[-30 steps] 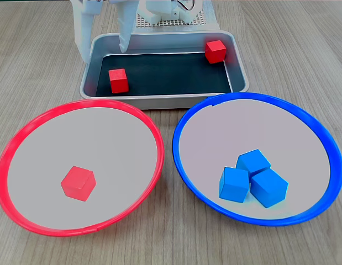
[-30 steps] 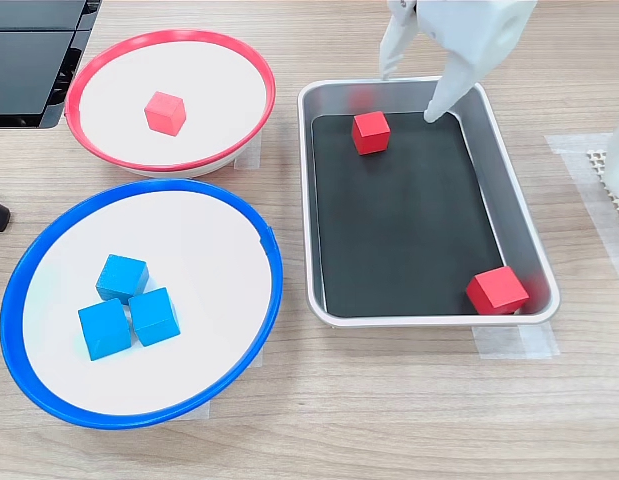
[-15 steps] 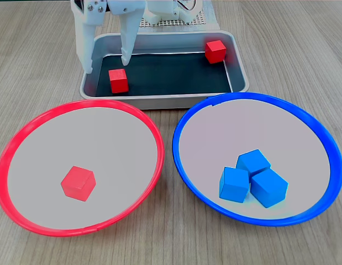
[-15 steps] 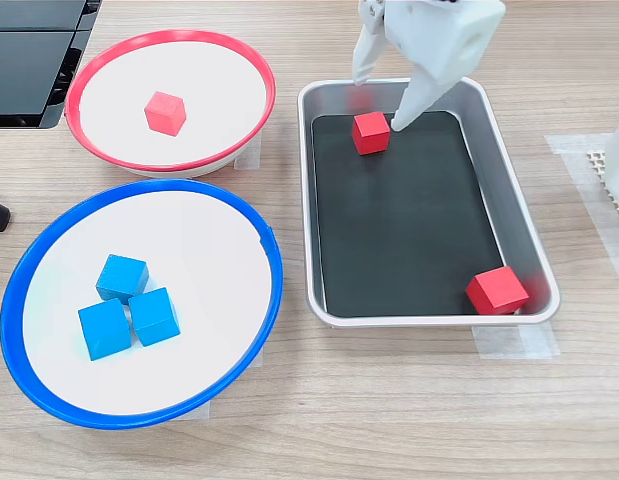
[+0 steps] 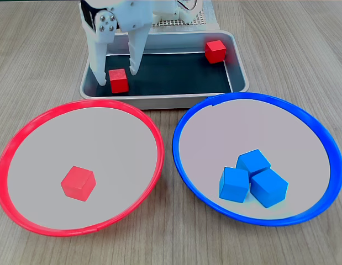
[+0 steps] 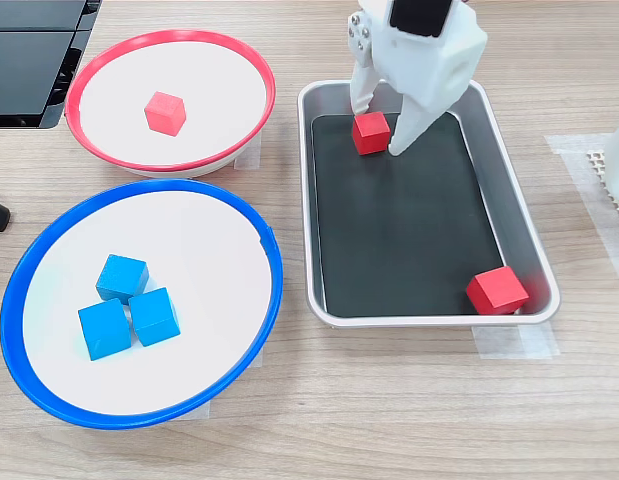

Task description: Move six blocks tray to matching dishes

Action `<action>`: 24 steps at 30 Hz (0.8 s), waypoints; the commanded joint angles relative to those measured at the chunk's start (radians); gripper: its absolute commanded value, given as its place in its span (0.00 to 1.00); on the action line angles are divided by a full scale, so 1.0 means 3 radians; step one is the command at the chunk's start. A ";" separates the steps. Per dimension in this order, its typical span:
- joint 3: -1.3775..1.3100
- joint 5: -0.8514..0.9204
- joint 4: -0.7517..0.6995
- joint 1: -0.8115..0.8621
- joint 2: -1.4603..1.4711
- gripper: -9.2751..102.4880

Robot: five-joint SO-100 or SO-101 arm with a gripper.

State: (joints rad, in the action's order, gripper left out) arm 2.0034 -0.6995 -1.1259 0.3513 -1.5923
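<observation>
We log: gripper (image 5: 116,74) (image 6: 375,128) half open, astride 1 red cube (image 5: 119,80) (image 6: 371,132) in tray (image 6: 509,225). A fixed view alone shows a dark panel (image 6: 34,55). Cube matte.

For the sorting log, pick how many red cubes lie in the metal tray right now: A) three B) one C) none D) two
D: the silver tray holds two red cubes, one between the open gripper's fingers and one in the far corner; the third red cube sits in the red-rimmed dish.
</observation>
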 commanded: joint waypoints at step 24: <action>-0.0644 0.0905 -0.0552 -0.0680 -0.0603 0.08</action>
State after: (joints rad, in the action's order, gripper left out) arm 1.9067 -0.4817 -1.2548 0.1718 -1.7150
